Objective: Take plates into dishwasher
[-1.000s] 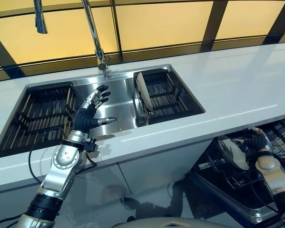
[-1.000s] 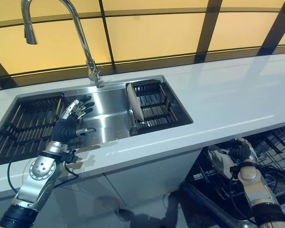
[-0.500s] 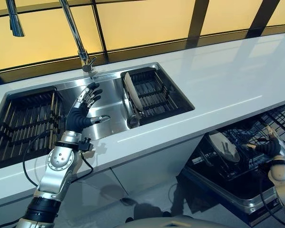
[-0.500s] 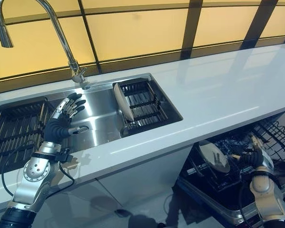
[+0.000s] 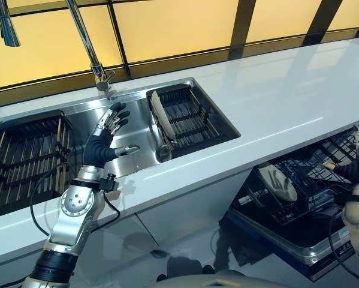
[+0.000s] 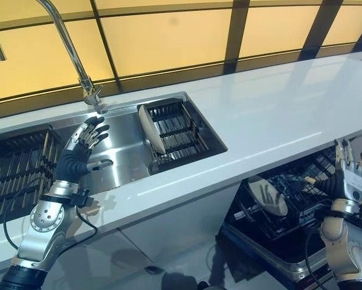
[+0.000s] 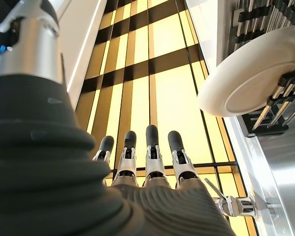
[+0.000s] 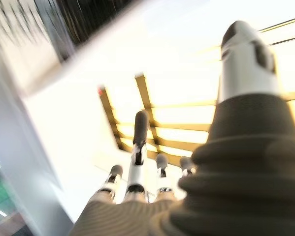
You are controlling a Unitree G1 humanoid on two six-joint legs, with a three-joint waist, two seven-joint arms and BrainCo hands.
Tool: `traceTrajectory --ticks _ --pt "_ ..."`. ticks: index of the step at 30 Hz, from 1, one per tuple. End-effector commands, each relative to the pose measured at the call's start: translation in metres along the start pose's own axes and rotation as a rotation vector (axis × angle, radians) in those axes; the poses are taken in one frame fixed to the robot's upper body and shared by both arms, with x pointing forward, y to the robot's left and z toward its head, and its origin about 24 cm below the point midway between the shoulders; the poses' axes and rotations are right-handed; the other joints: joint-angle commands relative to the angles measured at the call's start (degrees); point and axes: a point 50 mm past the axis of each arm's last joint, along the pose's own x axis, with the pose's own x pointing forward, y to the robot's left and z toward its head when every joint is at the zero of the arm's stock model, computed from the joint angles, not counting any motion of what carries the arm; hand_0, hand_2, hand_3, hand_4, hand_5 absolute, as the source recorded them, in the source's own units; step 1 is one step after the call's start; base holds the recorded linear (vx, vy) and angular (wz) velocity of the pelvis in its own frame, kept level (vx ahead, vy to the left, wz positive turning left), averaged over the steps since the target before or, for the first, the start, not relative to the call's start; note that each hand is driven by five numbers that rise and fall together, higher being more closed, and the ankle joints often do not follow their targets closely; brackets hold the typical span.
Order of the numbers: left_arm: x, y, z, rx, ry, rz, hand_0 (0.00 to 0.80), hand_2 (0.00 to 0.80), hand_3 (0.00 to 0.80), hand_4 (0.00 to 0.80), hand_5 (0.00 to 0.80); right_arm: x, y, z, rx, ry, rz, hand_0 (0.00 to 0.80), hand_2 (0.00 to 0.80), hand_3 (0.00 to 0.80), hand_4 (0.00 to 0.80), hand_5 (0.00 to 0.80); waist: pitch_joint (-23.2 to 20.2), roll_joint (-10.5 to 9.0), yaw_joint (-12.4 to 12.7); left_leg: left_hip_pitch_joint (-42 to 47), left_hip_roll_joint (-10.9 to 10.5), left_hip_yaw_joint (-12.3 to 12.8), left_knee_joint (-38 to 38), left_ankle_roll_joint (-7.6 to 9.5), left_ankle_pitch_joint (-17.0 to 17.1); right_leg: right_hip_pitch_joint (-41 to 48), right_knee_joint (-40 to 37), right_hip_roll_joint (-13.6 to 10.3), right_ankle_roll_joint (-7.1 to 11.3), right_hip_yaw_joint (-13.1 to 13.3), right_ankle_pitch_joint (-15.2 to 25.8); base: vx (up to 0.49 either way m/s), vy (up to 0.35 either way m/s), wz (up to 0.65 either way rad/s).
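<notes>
A white plate (image 5: 160, 117) stands on edge in the black rack (image 5: 194, 114) at the right side of the steel sink (image 5: 130, 123); it also shows in the left wrist view (image 7: 255, 78). Another white plate (image 5: 277, 182) stands in the lower basket of the open dishwasher (image 5: 299, 204) below the counter at the right. My left hand (image 5: 103, 144) is open over the sink's middle, left of the racked plate, holding nothing. My right hand (image 6: 348, 178) is open and empty, fingers up, raised right of the dishwasher plate.
A tall tap (image 5: 89, 54) rises behind the sink. A second black rack (image 5: 23, 156) fills the sink's left side. The white counter (image 5: 275, 102) stretches right above the dishwasher. Yellow panels with dark bars back the counter.
My right hand has lifted away to the right from the plate in the dishwasher basket, fingers open. The camera has shifted. My left hand has stayed in place.
</notes>
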Motion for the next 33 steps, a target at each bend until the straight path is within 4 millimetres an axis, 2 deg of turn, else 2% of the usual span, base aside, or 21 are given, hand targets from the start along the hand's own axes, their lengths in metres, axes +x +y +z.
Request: traceTrajectory --ticks 1,7,15,26,33 --pt "0.009 -0.006 0.014 0.0 -0.111 -0.025 0.0 0.0 0.0 0.0 0.0 0.038 -0.026 0.021 -0.149 -0.235 -0.228 0.0 0.0 0.0 0.0 0.0 -2.03 -0.35 3.01 1.55 -1.67 -1.75 0.42 4.5 -5.39 -1.61 0.29 2.71 0.98 -2.14 0.86 0.0 0.0 0.0" --pt "0.007 -0.003 0.013 0.0 -0.107 -0.026 0.0 0.0 0.0 0.0 0.0 0.032 -0.014 0.038 -0.144 -0.418 -0.155 0.0 0.0 0.0 0.0 0.0 -2.33 -0.53 3.85 1.31 -1.88 -2.69 0.42 4.48 -5.26 -1.43 0.29 2.48 1.04 -3.41 0.39 -0.003 -0.006 0.03" --pt "0.007 0.0 0.011 0.011 -0.102 -0.014 0.0 0.0 0.0 0.0 0.0 0.03 -0.01 0.053 -0.102 -0.523 -0.158 0.0 0.0 0.0 0.0 0.0 -2.22 -0.6 4.59 1.32 -2.09 -3.34 0.42 4.58 -5.21 -1.05 0.29 2.23 0.95 -4.63 0.09 -0.005 -0.008 0.07" --pt "0.009 -0.003 0.011 0.01 -0.106 -0.016 0.0 0.0 0.0 0.0 0.0 0.047 -0.024 0.086 -0.068 -0.655 -0.257 0.0 0.0 0.0 0.0 0.0 -2.34 -0.64 6.29 1.28 -2.43 -4.65 0.42 4.51 -5.21 -0.49 0.29 1.94 0.86 -5.93 -0.37 0.0 -0.001 0.01" --pt "0.009 -0.001 0.01 0.007 -0.098 -0.016 0.0 0.0 0.0 0.0 0.0 0.064 -0.032 0.094 -0.046 -0.632 -0.307 0.0 0.0 0.0 0.0 0.0 -2.51 -0.68 7.36 1.4 -2.6 -5.27 0.42 4.43 -5.22 0.02 0.29 1.73 0.72 -7.05 -0.66 0.007 0.002 0.1"
